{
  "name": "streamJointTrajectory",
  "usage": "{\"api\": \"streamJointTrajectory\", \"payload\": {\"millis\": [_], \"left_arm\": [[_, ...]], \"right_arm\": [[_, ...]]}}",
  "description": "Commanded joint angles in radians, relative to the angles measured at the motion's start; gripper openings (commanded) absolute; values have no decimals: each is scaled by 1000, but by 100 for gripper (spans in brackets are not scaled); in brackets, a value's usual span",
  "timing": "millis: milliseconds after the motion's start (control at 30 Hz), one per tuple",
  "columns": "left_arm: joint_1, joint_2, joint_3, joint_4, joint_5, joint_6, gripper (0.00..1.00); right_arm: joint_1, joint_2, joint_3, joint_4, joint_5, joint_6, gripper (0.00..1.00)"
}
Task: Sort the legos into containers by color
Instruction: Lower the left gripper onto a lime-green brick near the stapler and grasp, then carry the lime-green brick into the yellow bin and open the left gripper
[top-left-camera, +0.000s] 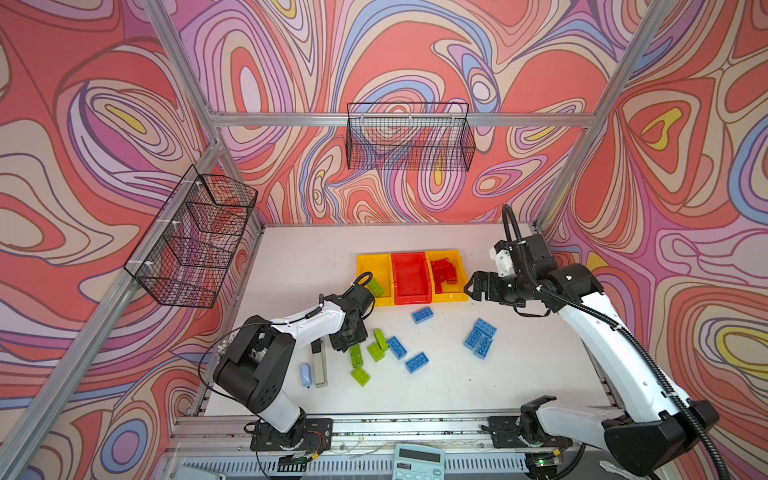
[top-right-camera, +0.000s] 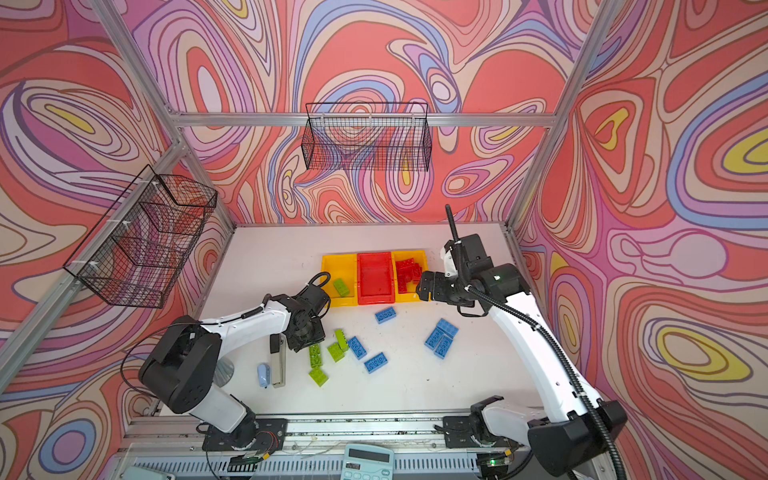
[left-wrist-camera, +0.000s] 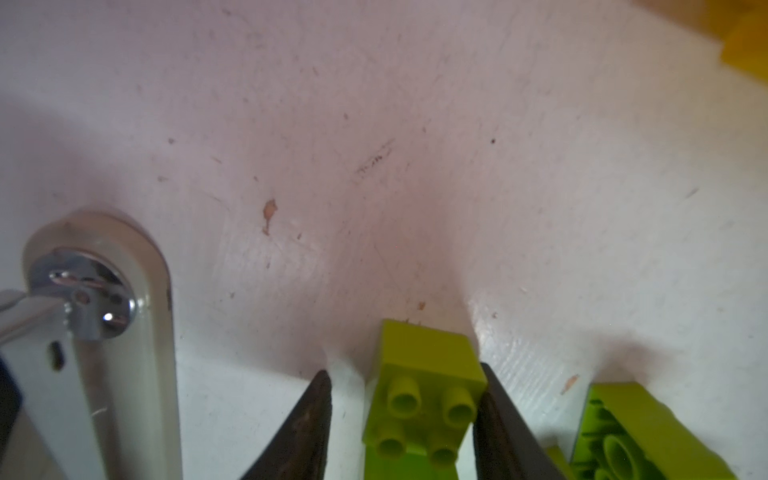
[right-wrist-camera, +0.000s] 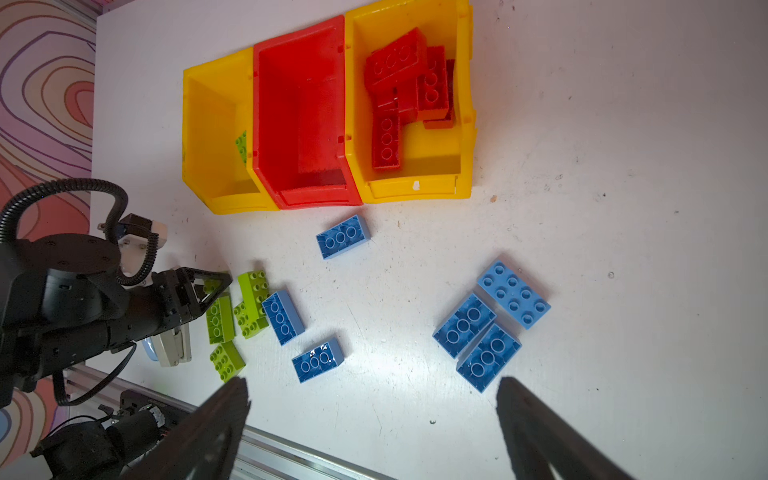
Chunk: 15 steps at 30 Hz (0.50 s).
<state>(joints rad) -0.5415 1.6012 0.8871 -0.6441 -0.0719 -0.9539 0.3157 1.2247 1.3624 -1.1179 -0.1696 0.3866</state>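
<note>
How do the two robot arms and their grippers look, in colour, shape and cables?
Both the left arm and the right arm have glossy white links between bulky black joints. A black ribbed hose runs along the right arm, a thin black cable along the left. The left gripper and right gripper end in dark, tapering fingers.

Both top views sit high above my base rail (top-left-camera: 415, 426), facing down & toward the back wall (top-left-camera: 291, 187). Nearly identical, they share the whole table (top-left-camera: 457, 386) & row of bins (top-left-camera: 411, 300). My left wrist cam is v. close to the tabletop, looking out past my left gripper (left-wrist-camera: 404, 369) at a lime green brick (left-wrist-camera: 424, 399) & stapler (left-wrist-camera: 124, 332). My right wrist cam hangs higher, looking down on the same bins, loose blue bricks (right-wrist-camera: 463, 324) & my left arm (right-wrist-camera: 62, 307).
</note>
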Motion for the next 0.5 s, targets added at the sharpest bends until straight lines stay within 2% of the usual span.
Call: {"api": "streamJointTrajectory", "payload": {"millis": [0, 233, 467], "left_arm": [[9, 17, 35, -10, -17, 25, 38], [9, 23, 118, -95, -33, 66, 24], [9, -25, 220, -211, -44, 93, 21]], "right_arm": [[6, -1, 8, -21, 19, 14, 98], [6, 22, 23, -4, 14, 23, 98], [7, 36, 24, 18, 13, 29, 98]]}}
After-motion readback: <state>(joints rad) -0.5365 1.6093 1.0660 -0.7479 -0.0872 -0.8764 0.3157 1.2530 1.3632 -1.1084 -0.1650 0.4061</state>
